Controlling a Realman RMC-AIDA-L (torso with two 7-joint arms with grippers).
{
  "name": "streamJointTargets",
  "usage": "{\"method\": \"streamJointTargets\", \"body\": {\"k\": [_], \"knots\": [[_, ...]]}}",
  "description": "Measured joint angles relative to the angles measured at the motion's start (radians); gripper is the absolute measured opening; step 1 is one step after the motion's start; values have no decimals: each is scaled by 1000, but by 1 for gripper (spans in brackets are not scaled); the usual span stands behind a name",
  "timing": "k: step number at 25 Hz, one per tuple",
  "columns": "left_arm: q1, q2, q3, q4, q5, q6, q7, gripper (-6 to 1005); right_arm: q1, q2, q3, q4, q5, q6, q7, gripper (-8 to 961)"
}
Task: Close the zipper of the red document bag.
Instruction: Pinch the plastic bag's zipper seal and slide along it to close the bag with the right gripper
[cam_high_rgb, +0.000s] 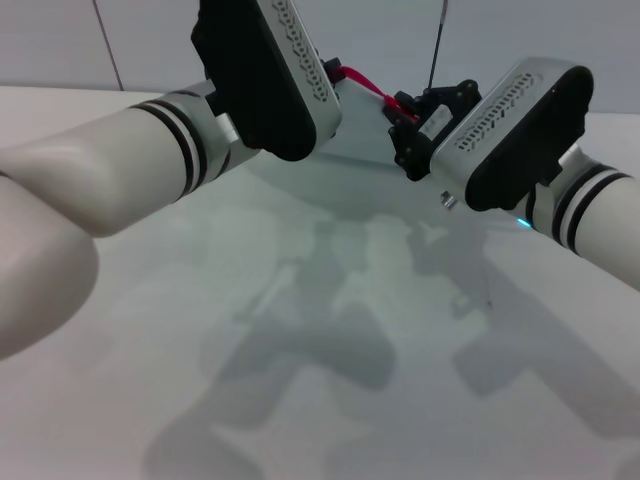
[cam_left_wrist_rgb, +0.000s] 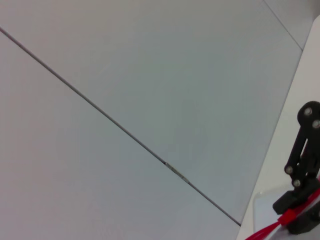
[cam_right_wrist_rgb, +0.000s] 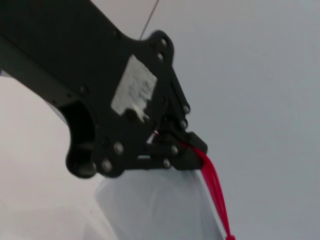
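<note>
The red document bag (cam_high_rgb: 362, 140) is a translucent pale pouch held up between my two grippers at the far side of the table. Its red zipper (cam_high_rgb: 368, 88) runs along the top edge from one gripper to the other. My left gripper (cam_high_rgb: 336, 72) is shut on the bag's end at the zipper; the left wrist view shows its black fingers (cam_right_wrist_rgb: 192, 150) clamped where the zipper (cam_right_wrist_rgb: 215, 190) meets the pouch (cam_right_wrist_rgb: 155, 205). My right gripper (cam_high_rgb: 405, 112) is shut on the zipper's other end. In the right wrist view its fingertips (cam_left_wrist_rgb: 290, 210) pinch the red strip (cam_left_wrist_rgb: 272, 227).
The white table (cam_high_rgb: 330, 330) spreads out in front of the arms, crossed by their shadows. A pale wall (cam_high_rgb: 100, 40) with thin seams rises right behind the bag. My left forearm (cam_high_rgb: 110, 170) fills the near left of the head view.
</note>
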Motion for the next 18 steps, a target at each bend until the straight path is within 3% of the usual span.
{"method": "streamJointTargets", "body": {"k": [18], "knots": [[49, 1, -18, 35, 3, -3, 6, 38, -27, 0, 80, 28, -11, 0, -11, 123]]}}
